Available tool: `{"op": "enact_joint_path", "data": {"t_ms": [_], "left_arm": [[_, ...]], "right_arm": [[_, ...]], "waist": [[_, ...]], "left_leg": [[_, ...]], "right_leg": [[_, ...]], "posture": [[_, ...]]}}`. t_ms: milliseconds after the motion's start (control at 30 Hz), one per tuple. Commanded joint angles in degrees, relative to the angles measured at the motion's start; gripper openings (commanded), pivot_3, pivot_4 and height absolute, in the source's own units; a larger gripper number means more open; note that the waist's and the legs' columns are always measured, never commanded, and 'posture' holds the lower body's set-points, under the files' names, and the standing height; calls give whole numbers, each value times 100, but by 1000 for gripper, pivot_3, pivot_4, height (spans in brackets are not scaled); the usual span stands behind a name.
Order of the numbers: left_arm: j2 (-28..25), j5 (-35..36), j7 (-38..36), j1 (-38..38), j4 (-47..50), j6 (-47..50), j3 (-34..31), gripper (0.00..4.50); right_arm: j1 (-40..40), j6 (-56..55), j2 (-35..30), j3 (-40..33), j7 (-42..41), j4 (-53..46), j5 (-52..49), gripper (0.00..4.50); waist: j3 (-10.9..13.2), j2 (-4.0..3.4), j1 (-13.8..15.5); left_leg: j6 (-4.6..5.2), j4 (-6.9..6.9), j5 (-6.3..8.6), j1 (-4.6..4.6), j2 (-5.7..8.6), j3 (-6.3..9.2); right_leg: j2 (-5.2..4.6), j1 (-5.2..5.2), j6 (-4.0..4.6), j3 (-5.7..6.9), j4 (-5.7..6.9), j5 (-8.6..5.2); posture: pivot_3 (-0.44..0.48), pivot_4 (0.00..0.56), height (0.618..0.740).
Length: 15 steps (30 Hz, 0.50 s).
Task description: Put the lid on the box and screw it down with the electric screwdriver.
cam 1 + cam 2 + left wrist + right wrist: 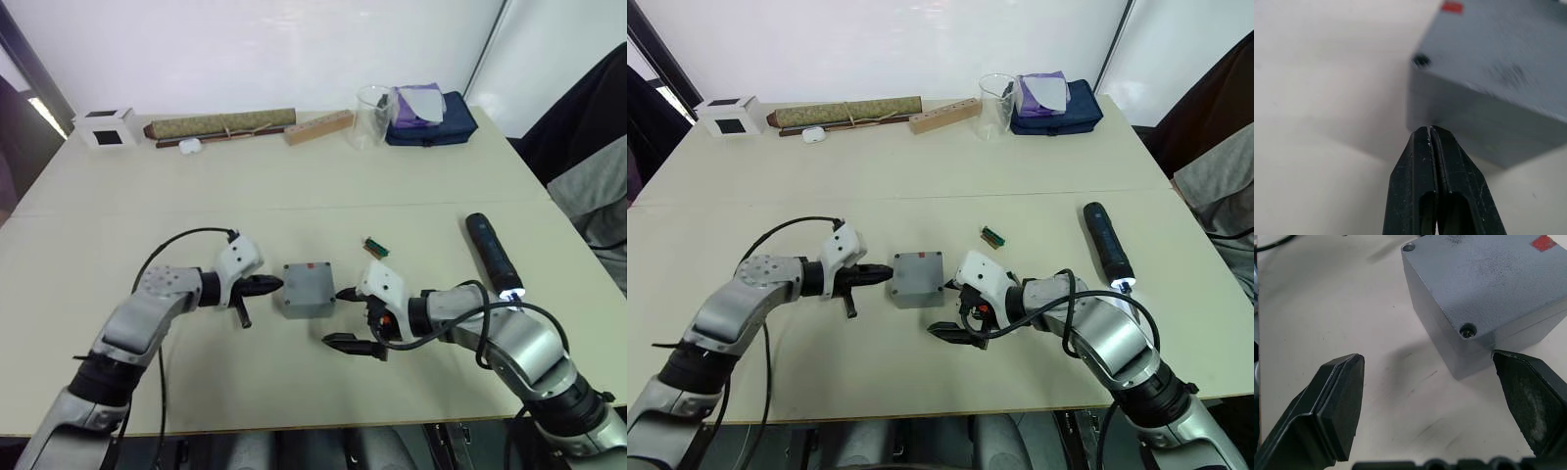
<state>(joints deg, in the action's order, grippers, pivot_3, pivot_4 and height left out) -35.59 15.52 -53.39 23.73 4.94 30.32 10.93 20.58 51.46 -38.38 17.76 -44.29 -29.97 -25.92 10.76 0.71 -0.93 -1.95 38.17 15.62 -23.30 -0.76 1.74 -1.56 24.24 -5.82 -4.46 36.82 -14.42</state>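
Resting on the pale counter [411, 166] between the two arms is the grey box [308, 290], with the lid [1488, 279] already seated on top of it; a small red mark sits near the lid's far edge, and the right wrist view shows a screw head sunk in the lid's near corner hole. The left gripper [272, 285] points at the box's left side with its jaws pressed together, tips just beside or touching the box wall; which of the two cannot be told. The right gripper [343, 316] comes in from the box's right with its jaws spread wide apart, one fingertip touching or nearly touching the box's lower right corner and the other hovering above the counter nearer the front edge, holding nothing.

The electric screwdriver [495, 257] lies on the counter well to the right of the box, beyond the right arm, with a bright glint at its near end. A small green-and-brown object [376, 246] lies between the box and the screwdriver, near the box's far right corner.

Along the far edge of the counter stand a white cube with a black face [106, 127], a rolled olive-brown bundle [220, 125], a wooden block [318, 127], a clear plastic cup [372, 116] and a dark blue pouch [436, 122] with purple cloth on it.
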Motion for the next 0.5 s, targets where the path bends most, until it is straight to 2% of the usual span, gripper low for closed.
{"op": "enact_joint_path", "data": {"t_ms": [33,233,367,500], "left_arm": [[217,-113,-100,292,-281,-353,130,0],[260,-410,-149,679,-1067,-816,63,0],[-339,-425,-468,438,-1086,-774,-129,0],[-784,-181,-796,-107,-423,-410,-176,0]], "right_arm": [[82,207,216,-59,11,-328,-294,4467],[-12,547,249,-267,162,-602,-492,4467],[256,224,-273,-458,68,-374,-116,4467],[498,-346,-416,-241,-83,250,286,4467]], "waist": [[0,1,-1],[0,1,-2],[0,1,-53],[0,2,-100]], "left_leg": [[0,1,0,0,0,0],[0,2,0,0,0,7],[0,2,0,1,0,3],[0,0,0,1,-3,2]], "right_leg": [[0,4,0,0,8,0],[5,9,2,1,24,-1],[4,13,1,-1,25,-1],[4,16,4,0,27,-3]], "posture": [[0,150,740],[0,150,740],[0,150,740],[0,150,740]]}}
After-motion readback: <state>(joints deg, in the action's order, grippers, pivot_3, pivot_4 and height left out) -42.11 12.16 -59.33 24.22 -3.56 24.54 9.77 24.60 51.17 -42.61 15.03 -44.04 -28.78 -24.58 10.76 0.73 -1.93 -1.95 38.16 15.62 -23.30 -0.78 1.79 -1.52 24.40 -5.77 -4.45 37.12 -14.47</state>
